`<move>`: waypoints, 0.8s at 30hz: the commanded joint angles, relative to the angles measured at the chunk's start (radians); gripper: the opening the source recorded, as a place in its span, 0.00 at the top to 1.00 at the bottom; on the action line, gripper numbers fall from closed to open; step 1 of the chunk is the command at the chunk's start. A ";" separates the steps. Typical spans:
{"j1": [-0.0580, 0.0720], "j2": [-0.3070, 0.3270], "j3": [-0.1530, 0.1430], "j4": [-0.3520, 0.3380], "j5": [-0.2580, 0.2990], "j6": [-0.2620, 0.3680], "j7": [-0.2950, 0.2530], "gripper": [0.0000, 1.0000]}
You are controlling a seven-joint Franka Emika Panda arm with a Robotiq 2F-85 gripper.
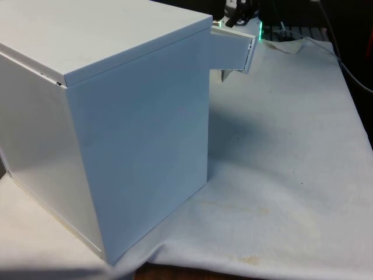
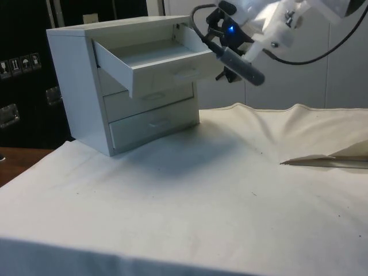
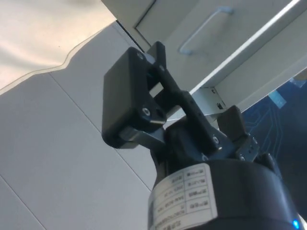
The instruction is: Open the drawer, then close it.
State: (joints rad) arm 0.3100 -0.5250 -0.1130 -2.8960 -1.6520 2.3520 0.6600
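Note:
A white chest (image 2: pixel 86 86) with four drawers stands on the cloth. Its top drawer (image 2: pixel 155 60) is pulled well out, and the three lower drawers (image 2: pixel 152 109) are closed. In the front view the chest (image 1: pixel 128 128) turns its blank side to the camera and the open drawer (image 1: pixel 233 49) sticks out beyond it. My gripper (image 2: pixel 223 40) hovers close to the outer end of the open drawer's front, at its upper edge, and appears in the front view as the gripper (image 1: pixel 236 14) just above the drawer. In the wrist view a curved drawer handle (image 3: pixel 204 28) lies beyond the gripper's black body.
The white cloth (image 2: pixel 201 190) is rumpled, with a raised fold (image 2: pixel 322 161) at the side view's right. Dark cables (image 1: pixel 349 64) trail along the far right edge of the table in the front view. Open cloth lies in front of the chest.

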 commanded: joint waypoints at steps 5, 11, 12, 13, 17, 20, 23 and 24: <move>0.003 0.000 0.014 -0.017 0.002 -0.007 0.021 0.00; 0.001 0.010 0.015 -0.025 0.000 0.001 0.026 0.00; 0.002 0.031 0.012 -0.020 0.002 0.007 0.029 0.00; 0.002 0.036 0.010 -0.018 0.003 0.011 0.029 0.00; 0.000 0.058 -0.004 -0.008 0.004 0.036 0.032 0.00; 0.000 0.061 -0.009 -0.006 0.003 0.043 0.032 0.00; 0.001 0.075 -0.026 0.005 -0.001 0.074 0.034 0.00; 0.002 0.079 -0.030 0.007 -0.001 0.083 0.033 0.00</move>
State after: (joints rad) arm 0.3110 -0.4530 -0.1370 -2.8930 -1.6500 2.4180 0.6950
